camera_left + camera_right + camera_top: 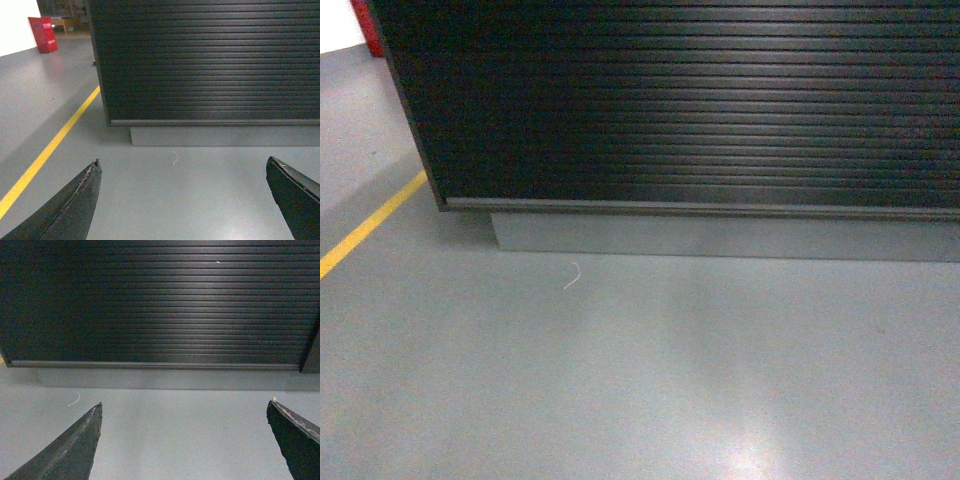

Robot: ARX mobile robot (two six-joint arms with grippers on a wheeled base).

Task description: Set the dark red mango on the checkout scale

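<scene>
The checkout [700, 100] fills the top of the head view: a dark counter with a horizontally ribbed front on a grey plinth [720, 238]. Both wrist views face the same ribbed front [210, 60] [160, 305] from low over the grey floor. My left gripper [183, 162] is open, its two dark fingers wide apart with only floor between them. My right gripper [185, 405] is open as well and holds nothing. The dark red mango and the scale are out of view. Neither gripper shows in the head view.
A yellow floor line [370, 225] [50, 147] runs along the left past the counter's corner. A red bin [42, 34] stands far back on the left. A small white thread [572, 276] lies on the floor before the plinth.
</scene>
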